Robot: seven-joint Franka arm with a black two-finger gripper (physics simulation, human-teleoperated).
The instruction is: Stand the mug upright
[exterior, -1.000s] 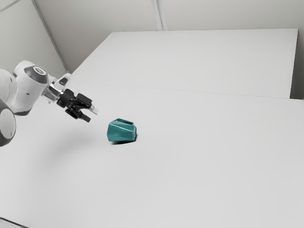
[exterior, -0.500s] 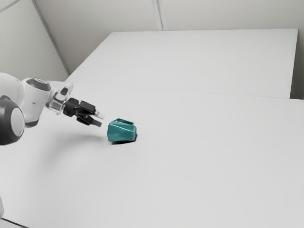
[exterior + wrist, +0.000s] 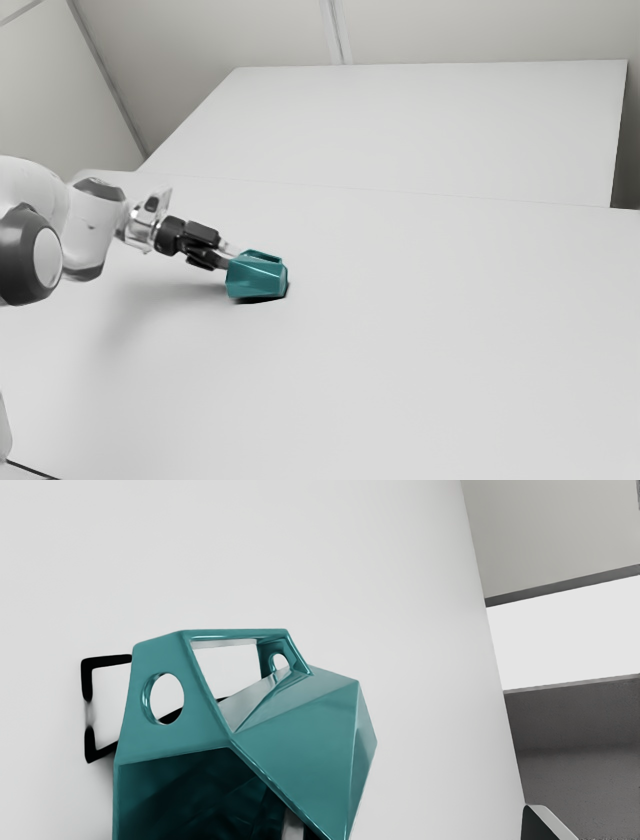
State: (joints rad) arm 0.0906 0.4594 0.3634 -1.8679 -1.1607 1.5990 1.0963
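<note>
The teal mug [image 3: 256, 278] is lying on its side on the pale counter [image 3: 430, 340], its open mouth [image 3: 185, 795] turned towards the arm [image 3: 88, 235] and its angular handle [image 3: 235, 634] uppermost. I can see the fingers [image 3: 203, 257] right up at that mouth, spread apart and gripping nothing; one reaches inside, the other stands outside, well clear of the mug's wall
</note>
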